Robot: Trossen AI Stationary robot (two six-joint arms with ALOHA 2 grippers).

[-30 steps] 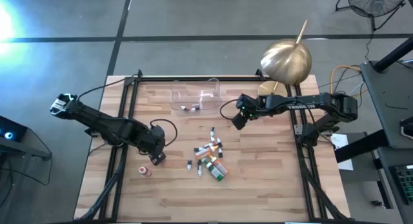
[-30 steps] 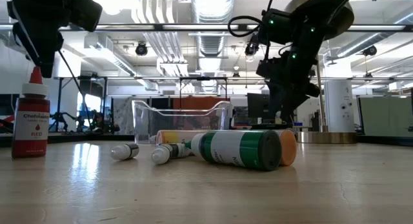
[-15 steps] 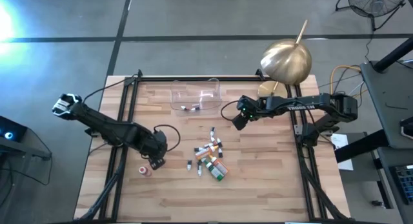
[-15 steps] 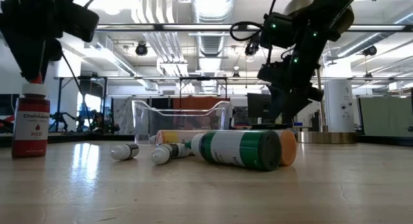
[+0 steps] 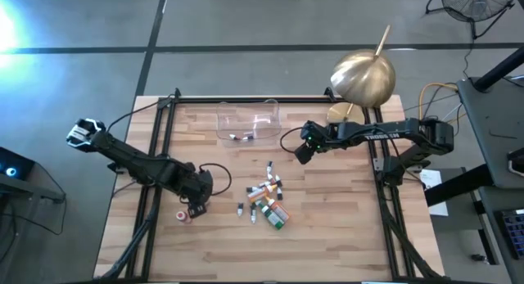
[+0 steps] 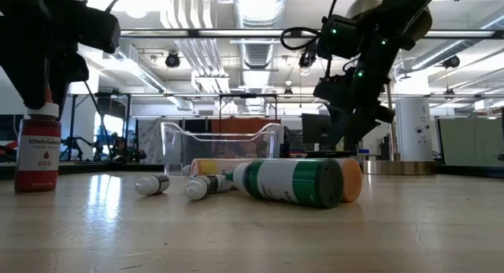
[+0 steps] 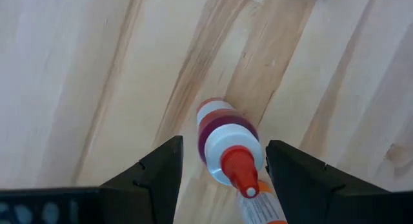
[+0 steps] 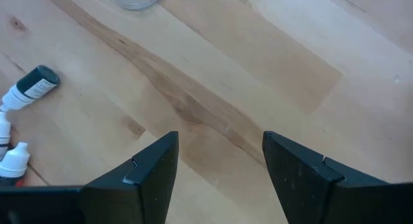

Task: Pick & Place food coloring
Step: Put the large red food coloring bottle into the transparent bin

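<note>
A red food coloring bottle (image 5: 184, 218) stands upright on its base near the table's left-near part, red-capped in the left wrist view (image 7: 227, 146) and labelled red in the low view (image 6: 36, 153). My left gripper (image 5: 196, 205) is open just above it, a finger on either side of the cap (image 7: 224, 145), with gaps showing on both sides. Several more bottles lie in a pile (image 5: 267, 200) mid-table, a green one (image 6: 287, 182) nearest the low camera. My right gripper (image 5: 304, 152) waits open above bare wood (image 8: 219, 137), on the far-right side of the pile.
A clear plastic tray (image 5: 248, 123) sits at the far middle of the table, with a small bottle (image 5: 239, 137) at its near edge. A brass dome (image 5: 363, 74) stands at the far right corner. Black frame rails (image 5: 160, 132) run along both table sides.
My left gripper has moved down and slightly toward the table's near edge, coming over the red bottle until its fingers flank the cap. The bottle has stayed upright in place.
</note>
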